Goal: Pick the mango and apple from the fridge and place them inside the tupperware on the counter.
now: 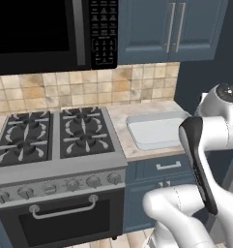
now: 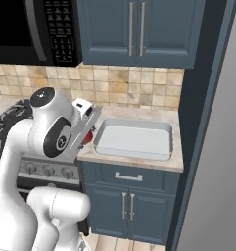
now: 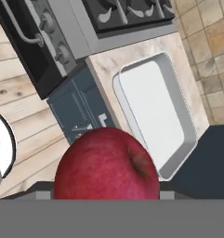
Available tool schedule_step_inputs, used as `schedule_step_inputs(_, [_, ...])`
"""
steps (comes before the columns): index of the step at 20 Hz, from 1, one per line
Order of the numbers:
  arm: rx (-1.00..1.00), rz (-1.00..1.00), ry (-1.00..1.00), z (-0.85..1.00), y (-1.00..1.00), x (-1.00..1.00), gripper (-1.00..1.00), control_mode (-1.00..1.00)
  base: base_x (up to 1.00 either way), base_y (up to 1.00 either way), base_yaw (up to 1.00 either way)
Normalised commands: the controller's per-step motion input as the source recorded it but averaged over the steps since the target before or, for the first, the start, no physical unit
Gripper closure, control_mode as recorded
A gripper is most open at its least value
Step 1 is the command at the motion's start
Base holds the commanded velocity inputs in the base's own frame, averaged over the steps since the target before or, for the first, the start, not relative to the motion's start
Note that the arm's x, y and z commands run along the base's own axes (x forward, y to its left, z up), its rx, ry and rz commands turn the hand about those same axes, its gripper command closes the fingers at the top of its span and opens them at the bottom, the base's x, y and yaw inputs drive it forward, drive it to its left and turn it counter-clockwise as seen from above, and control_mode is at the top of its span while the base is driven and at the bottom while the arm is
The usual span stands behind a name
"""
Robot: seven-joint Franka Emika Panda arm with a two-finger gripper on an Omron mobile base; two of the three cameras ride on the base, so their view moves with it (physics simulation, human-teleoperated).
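The red apple point(image 3: 107, 163) sits large at the bottom of the hand view, and my gripper point(image 2: 88, 137) is shut on it. In the right base view a sliver of the apple point(image 2: 90, 136) shows beside the hand, just left of the tupperware point(image 2: 134, 139) and at about rim height. The tupperware point(image 1: 156, 128) is a pale shallow tray on the counter right of the stove, and its inside point(image 3: 155, 111) is bare. The fridge point(image 2: 222, 147) is the grey panel at the far right. The mango is out of view.
A gas stove point(image 1: 55, 135) with an oven door below stands left of the counter point(image 2: 139, 159). A black microwave point(image 1: 40, 34) and blue upper cabinets point(image 2: 139, 29) hang overhead. A blue drawer and doors point(image 2: 129, 176) sit under the counter. Wooden floor point(image 3: 20, 111) lies below.
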Motion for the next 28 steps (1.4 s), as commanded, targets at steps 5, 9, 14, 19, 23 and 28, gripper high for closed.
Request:
schedule_step_inputs(5, [0.00, -0.08, 0.00, -0.31, -0.02, 0.52, 1.00, -1.00, 0.00, 0.00, 0.00])
schedule_step_inputs(9, [0.00, -0.03, 0.00, -0.25, -0.04, 0.32, 1.00, -1.00, 0.00, 0.00, 0.00])
schedule_step_inputs(14, [0.00, -0.01, 0.00, -0.20, -0.13, 0.36, 1.00, -1.00, 0.00, 0.00, 0.00])
schedule_step_inputs(19, [0.05, -0.02, 0.02, -0.09, -0.17, 0.33, 1.00, -1.00, 0.00, 0.00, 0.00])
schedule_step_inputs(23, [0.16, -0.04, 0.06, -0.06, -0.16, 0.31, 1.00, -1.00, 0.00, 0.00, 0.00])
schedule_step_inputs(28, [0.23, -0.03, 0.14, -0.19, -0.12, 0.40, 1.00, -1.00, 0.00, 0.00, 0.00])
